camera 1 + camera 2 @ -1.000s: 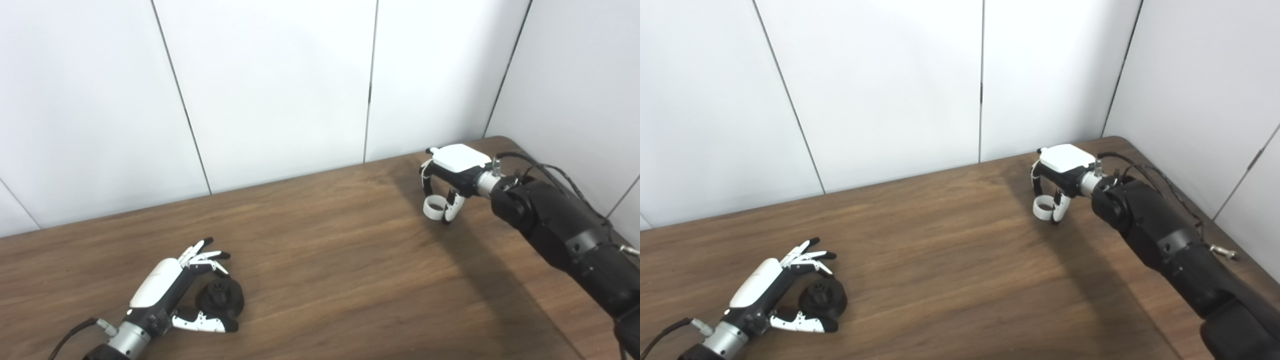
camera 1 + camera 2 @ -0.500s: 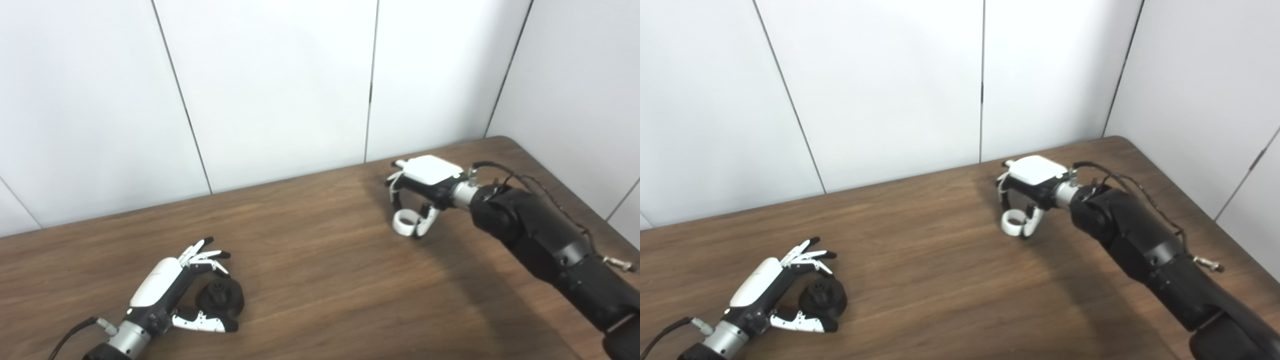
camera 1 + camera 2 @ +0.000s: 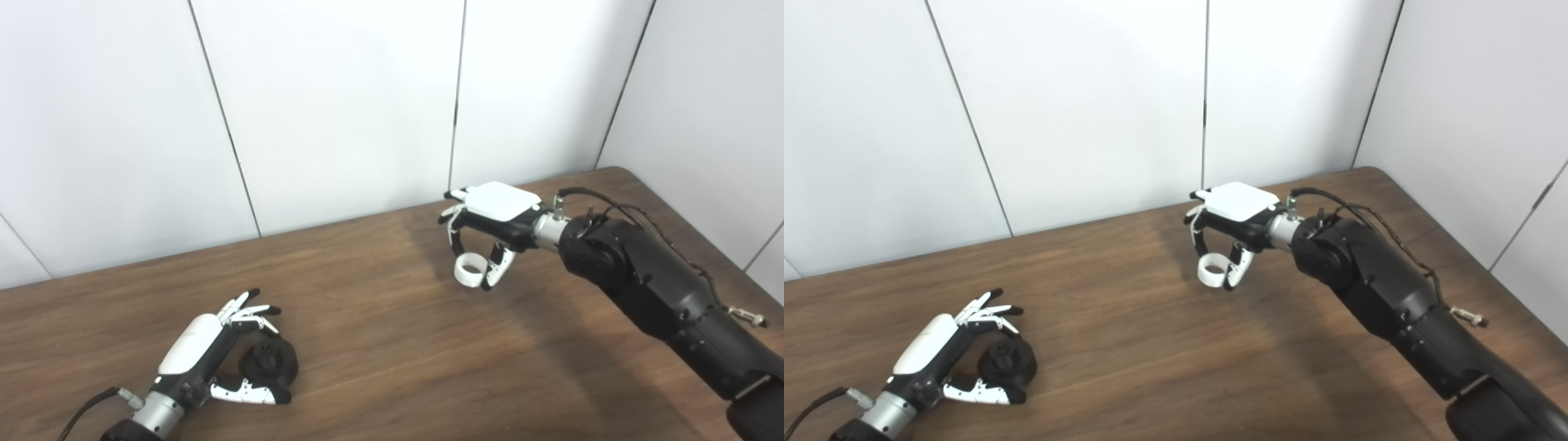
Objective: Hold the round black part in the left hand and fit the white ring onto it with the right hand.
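Right hand point(image 3: 490, 226) pinches white ring point(image 3: 469, 271) above table point(image 3: 392, 343); left hand point(image 3: 211, 355) loosely cups round black part point(image 3: 269, 362). Recommend carrying ring level, near-left.

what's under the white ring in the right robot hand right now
Only bare wooden table and the arm's shadow lie under the white ring, which the right robot hand holds above the tabletop. The round black part sits far off by the left robot hand. Nothing is hidden beneath.
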### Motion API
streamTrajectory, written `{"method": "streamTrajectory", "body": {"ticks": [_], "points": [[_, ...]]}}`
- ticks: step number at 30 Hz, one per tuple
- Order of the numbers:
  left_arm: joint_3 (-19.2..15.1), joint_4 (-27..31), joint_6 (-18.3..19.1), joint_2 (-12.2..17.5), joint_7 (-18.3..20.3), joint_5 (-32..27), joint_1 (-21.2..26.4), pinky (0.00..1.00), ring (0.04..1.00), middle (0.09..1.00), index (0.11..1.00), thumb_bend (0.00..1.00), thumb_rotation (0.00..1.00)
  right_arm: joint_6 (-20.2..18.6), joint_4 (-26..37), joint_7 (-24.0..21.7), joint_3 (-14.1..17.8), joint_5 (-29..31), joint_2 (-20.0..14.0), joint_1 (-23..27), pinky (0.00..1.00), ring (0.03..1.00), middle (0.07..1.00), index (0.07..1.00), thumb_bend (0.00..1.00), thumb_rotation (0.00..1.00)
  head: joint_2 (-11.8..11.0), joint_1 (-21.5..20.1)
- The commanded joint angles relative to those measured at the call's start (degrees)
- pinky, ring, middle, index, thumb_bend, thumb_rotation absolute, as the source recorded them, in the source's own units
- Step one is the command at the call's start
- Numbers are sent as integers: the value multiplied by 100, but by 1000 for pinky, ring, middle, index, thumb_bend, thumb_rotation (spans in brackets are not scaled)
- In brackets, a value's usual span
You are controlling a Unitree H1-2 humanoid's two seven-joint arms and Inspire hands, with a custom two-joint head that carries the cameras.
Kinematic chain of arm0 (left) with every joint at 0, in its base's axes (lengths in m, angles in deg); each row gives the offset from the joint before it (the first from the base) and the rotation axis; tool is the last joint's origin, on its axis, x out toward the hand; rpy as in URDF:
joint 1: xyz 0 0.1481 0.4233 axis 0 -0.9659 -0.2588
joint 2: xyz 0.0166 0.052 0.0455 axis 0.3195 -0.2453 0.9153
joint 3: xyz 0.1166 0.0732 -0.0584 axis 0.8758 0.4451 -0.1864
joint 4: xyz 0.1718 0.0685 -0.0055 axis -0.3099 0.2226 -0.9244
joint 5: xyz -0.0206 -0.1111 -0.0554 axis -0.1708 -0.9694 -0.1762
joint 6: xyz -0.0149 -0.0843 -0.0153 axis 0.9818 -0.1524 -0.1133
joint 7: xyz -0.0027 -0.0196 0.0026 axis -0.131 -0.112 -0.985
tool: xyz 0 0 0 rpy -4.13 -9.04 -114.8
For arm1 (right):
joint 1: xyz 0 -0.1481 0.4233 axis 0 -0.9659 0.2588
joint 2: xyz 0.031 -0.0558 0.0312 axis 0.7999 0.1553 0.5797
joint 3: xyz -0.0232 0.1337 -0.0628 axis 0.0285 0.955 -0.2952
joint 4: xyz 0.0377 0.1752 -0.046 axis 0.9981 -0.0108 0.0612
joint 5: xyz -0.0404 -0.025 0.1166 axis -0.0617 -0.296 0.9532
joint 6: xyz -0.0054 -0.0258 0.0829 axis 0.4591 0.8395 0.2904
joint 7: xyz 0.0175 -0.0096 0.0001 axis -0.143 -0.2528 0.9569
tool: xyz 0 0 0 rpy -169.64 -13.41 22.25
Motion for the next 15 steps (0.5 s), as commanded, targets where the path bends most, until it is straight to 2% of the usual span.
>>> {"method": "streamTrajectory", "body": {"ticks": [1, 4, 15], "points": [[-1, -212, 63, -14, -151, 57, -129, 1000, 1000, 836, 481, 525, 57, 101, 303, -19, 123, 171, 30, 318, 1000, 1000, 855, 479, 526, 141, 18, 29], [-44, -195, 65, -52, -127, 92, -154, 1000, 1000, 836, 481, 525, 58, 73, 504, -138, 124, 259, 130, 344, 1000, 1000, 859, 479, 527, 141, 8, 110], [-266, -37, 69, -290, 69, 315, -277, 1000, 1000, 845, 480, 525, 57, 384, 941, -412, -49, 554, 782, 623, 1000, 1000, 868, 479, 526, 143, -13, 746]]}}
